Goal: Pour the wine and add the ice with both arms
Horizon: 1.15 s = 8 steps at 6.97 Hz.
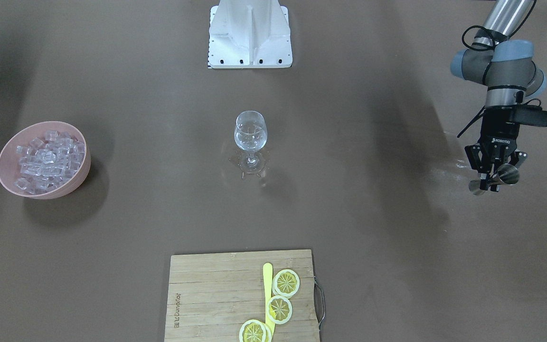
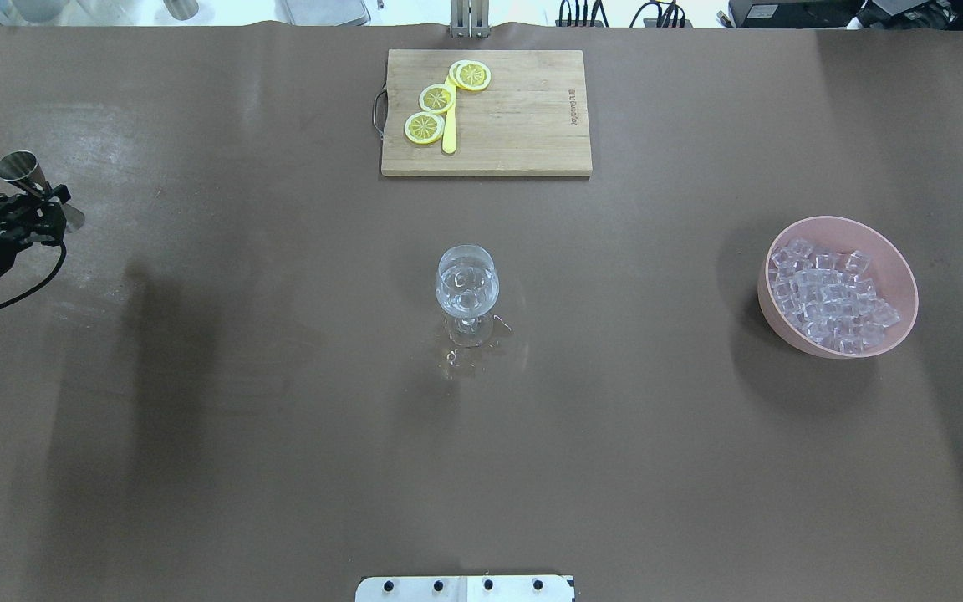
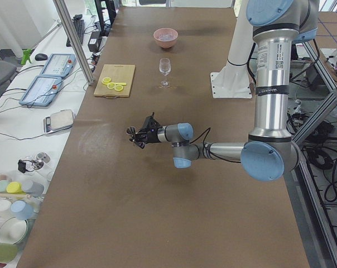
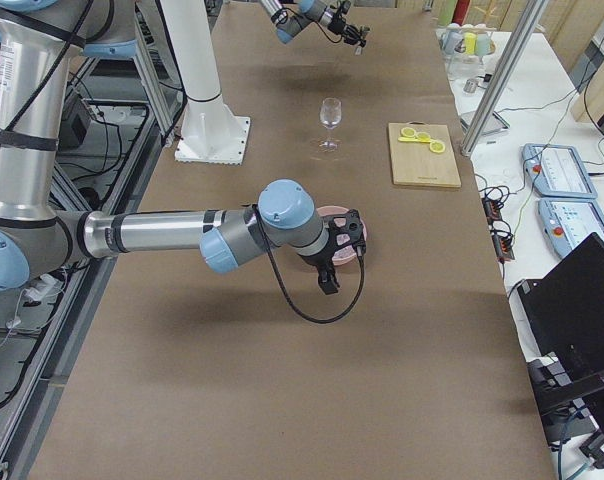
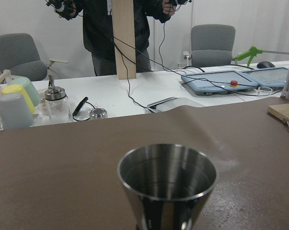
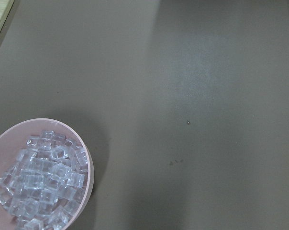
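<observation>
Left fingers (image 1: pixel 476 160) are clamped on the waist of the steel jigger (image 5: pixel 167 179), held above the counter (image 1: pixel 159 213) well off to the robot's left of the glass (image 1: pixel 250 133). Its mouth faces up in the wrist view, and no liquid shows inside. The wine (image 2: pixel 466 280) looks to be a small clear pool in the glass, though it is hard to make out. The jigger should be light, rigid and slick, so that narrow waist is the sensible place to pinch it.

Over to the ice (image 1: pixel 48 159), heaped in the pink bowl (image 2: pixel 908 280) well to the robot's right of the glass. The right fingers (image 4: pixel 350 228) hover close by that bowl, and they are wide apart. Those cubes look hard, glassy and slippery. Taking one across two flat faces from the top of the heap seems best, since a corner pinch would likely squirt it out.

The glass is the fragile one: thin-walled, tall-stemmed and easy to tip. Cubes should drop from just above the rim, with nothing nudging the stem.
</observation>
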### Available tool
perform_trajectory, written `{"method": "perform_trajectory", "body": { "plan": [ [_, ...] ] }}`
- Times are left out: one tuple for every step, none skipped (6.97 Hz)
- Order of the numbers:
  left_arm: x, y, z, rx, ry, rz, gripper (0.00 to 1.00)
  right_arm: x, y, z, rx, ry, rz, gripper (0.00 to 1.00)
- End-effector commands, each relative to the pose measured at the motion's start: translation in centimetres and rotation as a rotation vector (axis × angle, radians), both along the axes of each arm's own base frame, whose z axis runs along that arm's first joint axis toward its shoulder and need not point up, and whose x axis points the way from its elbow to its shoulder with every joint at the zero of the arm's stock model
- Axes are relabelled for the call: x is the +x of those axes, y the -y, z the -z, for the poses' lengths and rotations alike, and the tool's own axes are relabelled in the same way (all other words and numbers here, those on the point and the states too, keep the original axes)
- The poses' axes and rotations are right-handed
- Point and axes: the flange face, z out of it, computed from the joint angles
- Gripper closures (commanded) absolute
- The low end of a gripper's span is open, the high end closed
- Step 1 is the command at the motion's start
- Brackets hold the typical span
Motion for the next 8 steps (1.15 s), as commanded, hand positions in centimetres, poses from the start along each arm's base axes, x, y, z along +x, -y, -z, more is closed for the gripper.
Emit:
{"method": "perform_trajectory", "body": {
  "plan": [
    [1.9, 2.9, 1.2, -0.025, 0.015, 0.016, 1.00, -0.1, 0.0, 0.0, 0.000, -0.004, 0.001, 0.00],
    [3.7, 4.6, 1.9, -0.051, -0.016, 0.025, 1.00, -0.1, 0.0, -0.1, -0.002, -0.004, 0.000, 0.00],
    [4.3, 5.2, 2.0, -0.055, -0.012, 0.025, 1.00, 0.0, -0.1, -0.2, -0.004, -0.004, -0.001, 0.00],
    [4.7, 5.4, 1.1, -0.067, 0.004, 0.025, 1.00, -0.1, -0.1, -0.3, -0.004, -0.008, -0.001, 0.00],
    [4.8, 5.5, 0.6, -0.073, 0.013, 0.025, 1.00, -0.1, -0.2, -0.3, -0.006, -0.008, -0.001, 0.00],
    [5.0, 5.7, 0.5, -0.079, 0.013, 0.028, 1.00, -0.1, -0.2, -0.3, -0.006, -0.008, 0.000, 0.00],
    [5.3, 6.0, 0.4, -0.088, 0.021, 0.027, 1.00, -0.1, -0.2, -0.3, -0.006, -0.008, 0.000, 0.00],
    [5.3, 6.0, 0.3, -0.089, 0.022, 0.027, 1.00, -0.1, -0.2, -0.4, -0.007, -0.008, 0.000, 0.00]
  ]
}}
